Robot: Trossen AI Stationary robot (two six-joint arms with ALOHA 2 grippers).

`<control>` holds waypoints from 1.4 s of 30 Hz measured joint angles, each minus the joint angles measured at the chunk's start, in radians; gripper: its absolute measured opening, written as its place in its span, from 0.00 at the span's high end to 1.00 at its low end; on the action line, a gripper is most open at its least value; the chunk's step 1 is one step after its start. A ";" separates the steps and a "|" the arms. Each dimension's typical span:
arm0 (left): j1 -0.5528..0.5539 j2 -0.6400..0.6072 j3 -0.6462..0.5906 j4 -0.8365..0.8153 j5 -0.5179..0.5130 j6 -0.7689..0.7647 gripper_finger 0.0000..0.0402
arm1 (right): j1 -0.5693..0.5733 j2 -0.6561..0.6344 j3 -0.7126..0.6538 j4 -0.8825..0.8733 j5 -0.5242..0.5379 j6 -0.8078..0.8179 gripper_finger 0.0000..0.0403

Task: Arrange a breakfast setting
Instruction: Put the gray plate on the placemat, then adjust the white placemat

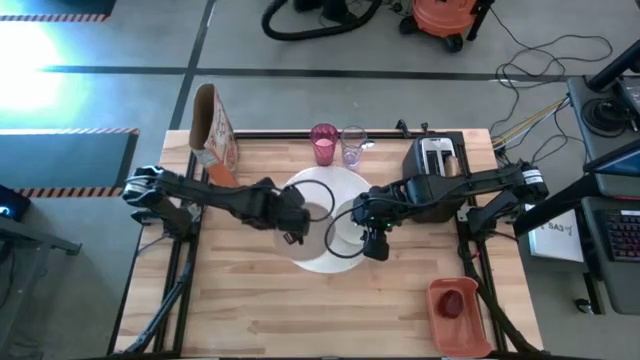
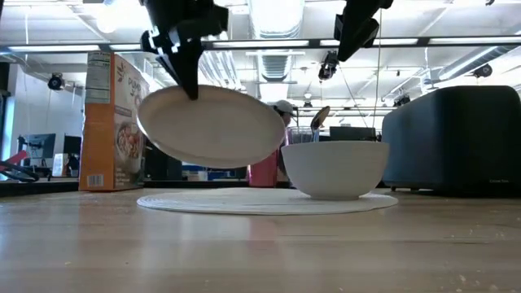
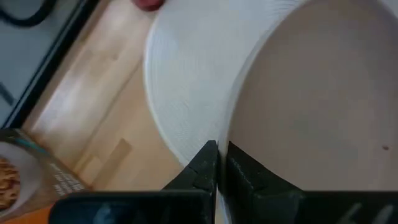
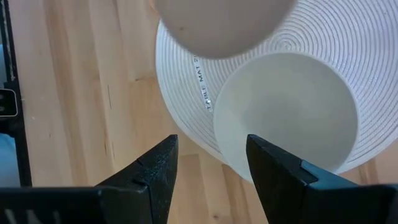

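Observation:
A round white woven mat (image 1: 318,262) lies mid-table. My left gripper (image 1: 296,228) is shut on a small white plate (image 2: 212,126), which it holds above the mat's left part. A white bowl (image 2: 334,168) stands by its base on the mat's right part and also shows in the right wrist view (image 4: 286,112). My right gripper (image 4: 208,155) is open and empty above the bowl's near edge, touching nothing. A pink cup (image 1: 323,144) and a clear glass (image 1: 352,146) stand at the far edge. My left gripper pinches the small plate's rim (image 3: 231,140) between its two fingers, one on each face. In the low view the fingers (image 2: 186,77) come from above, pointing down at the rim's upper part. The plate is lifted clear of the mat and tilted.
A cereal box (image 1: 212,132) stands at the far left corner and a dark toaster (image 1: 436,158) at the far right. An orange tray (image 1: 458,318) with a small red fruit (image 1: 452,303) lies at the near right. Bare wood lies along the near edge.

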State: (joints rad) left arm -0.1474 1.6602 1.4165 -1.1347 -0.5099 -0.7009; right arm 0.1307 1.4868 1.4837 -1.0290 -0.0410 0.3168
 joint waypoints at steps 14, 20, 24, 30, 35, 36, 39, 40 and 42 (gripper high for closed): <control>0.138 -0.006 -0.200 0.196 0.061 0.066 1.00 | 0.000 0.000 -0.001 -0.011 0.006 0.010 0.55; 0.152 0.002 -0.262 0.264 0.061 0.088 1.00 | 0.000 0.000 -0.001 -0.014 0.015 0.023 0.55; 0.153 0.002 -0.297 0.254 0.029 0.081 1.00 | 0.000 0.000 -0.001 -0.014 0.015 0.024 0.55; 0.153 0.009 -0.329 0.264 0.021 0.079 0.95 | 0.000 0.000 -0.001 -0.013 0.016 0.024 0.55; 0.153 0.010 -0.334 0.272 0.007 0.081 0.80 | 0.000 0.000 -0.001 -0.012 0.016 0.024 0.55; 0.153 0.010 -0.334 0.271 -0.008 0.080 0.77 | 0.000 0.002 -0.001 -0.012 0.016 0.024 0.55; 0.153 0.010 -0.334 0.272 -0.056 0.075 0.70 | 0.000 0.002 -0.001 -0.011 0.016 0.024 0.55; 0.153 0.010 -0.332 0.271 -0.057 0.069 0.68 | 0.000 0.002 -0.001 -0.011 0.016 0.024 0.55; 0.152 0.011 -0.317 0.272 -0.025 0.060 0.65 | 0.000 0.002 -0.001 -0.011 0.016 0.024 0.55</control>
State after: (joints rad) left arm 0.0044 1.6711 1.0992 -0.8625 -0.5350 -0.6405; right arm 0.1303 1.4891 1.4830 -1.0398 -0.0251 0.3405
